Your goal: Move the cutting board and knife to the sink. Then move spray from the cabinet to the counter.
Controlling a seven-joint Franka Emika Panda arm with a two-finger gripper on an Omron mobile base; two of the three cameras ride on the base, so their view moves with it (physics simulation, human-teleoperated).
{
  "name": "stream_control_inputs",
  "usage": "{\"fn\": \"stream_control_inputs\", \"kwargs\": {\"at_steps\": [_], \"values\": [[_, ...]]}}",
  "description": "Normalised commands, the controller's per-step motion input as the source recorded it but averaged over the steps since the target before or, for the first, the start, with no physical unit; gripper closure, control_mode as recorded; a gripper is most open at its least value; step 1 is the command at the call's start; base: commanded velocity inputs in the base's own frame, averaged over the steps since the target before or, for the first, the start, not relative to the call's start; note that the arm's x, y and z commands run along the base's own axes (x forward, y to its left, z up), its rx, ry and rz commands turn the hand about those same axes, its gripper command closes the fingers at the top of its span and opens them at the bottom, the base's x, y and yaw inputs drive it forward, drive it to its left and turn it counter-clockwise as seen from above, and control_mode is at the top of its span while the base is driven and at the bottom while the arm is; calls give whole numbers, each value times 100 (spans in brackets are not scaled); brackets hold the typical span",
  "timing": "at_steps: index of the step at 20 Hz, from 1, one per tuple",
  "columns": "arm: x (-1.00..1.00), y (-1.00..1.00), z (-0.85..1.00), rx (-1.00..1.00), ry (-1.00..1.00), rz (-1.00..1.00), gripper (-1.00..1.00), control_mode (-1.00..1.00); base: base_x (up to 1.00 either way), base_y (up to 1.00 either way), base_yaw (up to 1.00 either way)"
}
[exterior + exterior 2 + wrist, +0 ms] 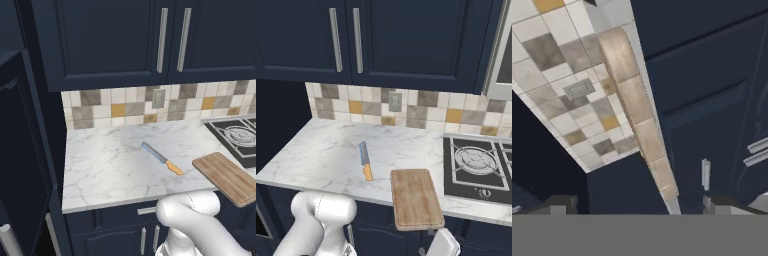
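Observation:
The brown wooden cutting board (227, 177) (415, 197) lies on the white marble counter (105, 165) (321, 150) beside the stove, its near end hanging over the front edge. The knife (162, 159) (365, 161), with a grey-blue blade and an orange handle, lies flat to the board's left, apart from it. In the hand view my gripper (637, 204) is open and looks up from below the counter front. The board's tan edge (634, 100) runs down toward the gap between the fingertips, and nothing is held. The sink and the spray are out of view.
A black gas stove (235, 135) (476, 165) is set into the counter right of the board. Navy wall cupboards (150, 35) (346, 35) hang over a tiled backsplash. A tall dark navy cabinet (25, 165) stands left of the counter. Navy drawers (712, 125) front the counter.

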Motion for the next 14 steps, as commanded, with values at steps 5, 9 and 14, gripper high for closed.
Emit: {"fn": "stream_control_inputs", "kwargs": {"at_steps": [5, 9, 14], "values": [[40, 0, -22, 1, -1, -8, -100, -100, 0, 0, 0], [52, 0, -15, 0, 0, -8, -100, -100, 0, 0, 0], [11, -4, -23, 0, 0, -11, -100, -100, 0, 0, 0]]}}
